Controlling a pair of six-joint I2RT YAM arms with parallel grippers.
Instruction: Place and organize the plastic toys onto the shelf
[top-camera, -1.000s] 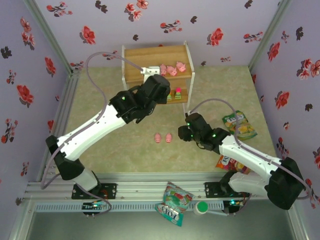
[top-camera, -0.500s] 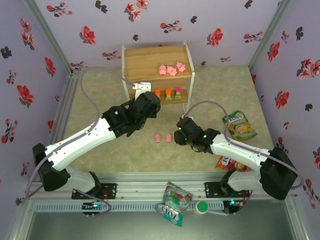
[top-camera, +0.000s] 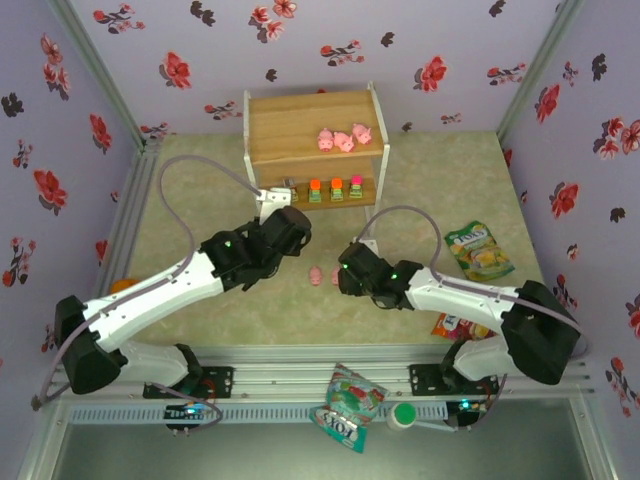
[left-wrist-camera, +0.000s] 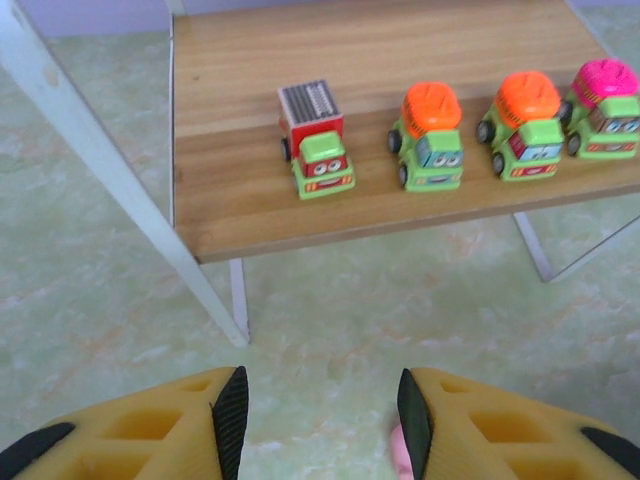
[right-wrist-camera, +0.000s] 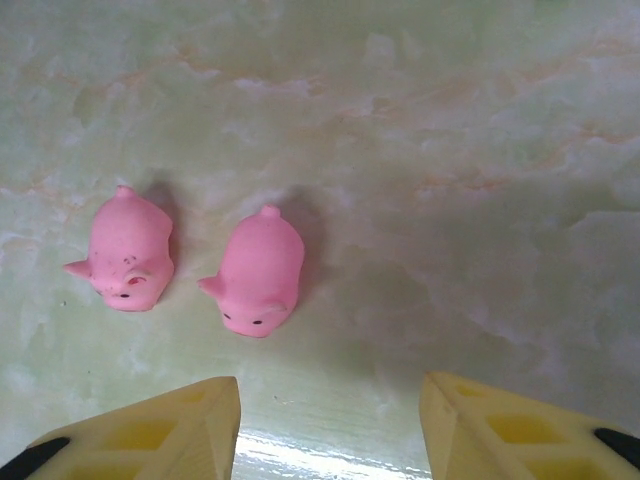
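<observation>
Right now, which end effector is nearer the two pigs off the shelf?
Right. The right end effector is just beside the pigs; the left end effector faces the shelf, farther off.

Probably a robotics lab test booth: floral-papered walls (top-camera: 140, 30) box in a marbled tabletop (top-camera: 440, 170) edged with aluminium rails (top-camera: 300, 380).

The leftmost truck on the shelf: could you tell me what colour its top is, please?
Grey; the truck shows best in the left wrist view.
</observation>
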